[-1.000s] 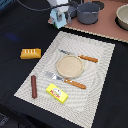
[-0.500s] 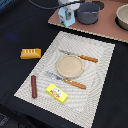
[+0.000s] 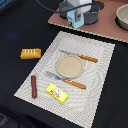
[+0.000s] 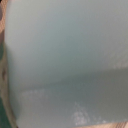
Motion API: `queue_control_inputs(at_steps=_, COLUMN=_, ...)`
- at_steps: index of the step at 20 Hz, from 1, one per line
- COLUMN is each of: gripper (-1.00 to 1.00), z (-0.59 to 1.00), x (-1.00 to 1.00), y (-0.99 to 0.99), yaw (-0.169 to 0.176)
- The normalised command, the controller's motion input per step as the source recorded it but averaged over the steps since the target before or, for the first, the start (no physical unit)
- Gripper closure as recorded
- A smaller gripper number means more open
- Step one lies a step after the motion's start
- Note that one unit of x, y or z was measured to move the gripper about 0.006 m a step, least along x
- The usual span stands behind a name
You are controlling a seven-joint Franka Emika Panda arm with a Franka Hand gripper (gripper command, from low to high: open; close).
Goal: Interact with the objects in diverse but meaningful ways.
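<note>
Up at the far edge of the exterior view, the arm hangs over the pale blue house-shaped carton (image 3: 75, 18), which is held in the air above a brown board (image 3: 107, 29) beside a dark grey pot (image 3: 92, 11). The pincer (image 3: 75, 6) sits right on top of the carton, its fingers clamped on it. The wrist view is filled edge to edge by the carton's pale blue-grey surface (image 4: 65, 60), pressed close to the lens.

Well apart from the arm, on the black desk (image 3: 15, 30), lies a woven placemat (image 3: 100, 80). At its middle rests a round tan plate (image 3: 69, 65), with an orange-handled knife (image 3: 80, 56) just beyond it and an orange-handled fork (image 3: 66, 80) just before it. The dark red-brown sausage (image 3: 34, 86) lies at the mat's edge on the exterior view's left, and the flat yellow box (image 3: 57, 93) lies near it; its printed label is too small to read. The orange-yellow ridged bread loaf (image 3: 30, 53) sits off the mat on the bare desk. A second pot (image 3: 122, 16) shows at the exterior view's right.
</note>
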Motion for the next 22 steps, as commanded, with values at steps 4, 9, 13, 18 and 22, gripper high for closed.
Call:
queue_control_inputs(at_steps=4, gripper=1.0, z=-0.15, x=0.67, y=0.04, yaw=-0.047)
queue_control_inputs(at_steps=9, gripper=1.0, z=-0.2, x=0.35, y=0.02, yaw=-0.008)
queue_control_inputs(at_steps=13, gripper=1.0, z=-0.26, x=0.18, y=0.0, yaw=0.0)
queue_control_inputs(at_steps=18, gripper=1.0, z=-0.24, x=0.15, y=0.04, yaw=0.0)
queue_control_inputs(at_steps=22, gripper=1.0, z=-0.24, x=0.21, y=0.06, yaw=0.0)
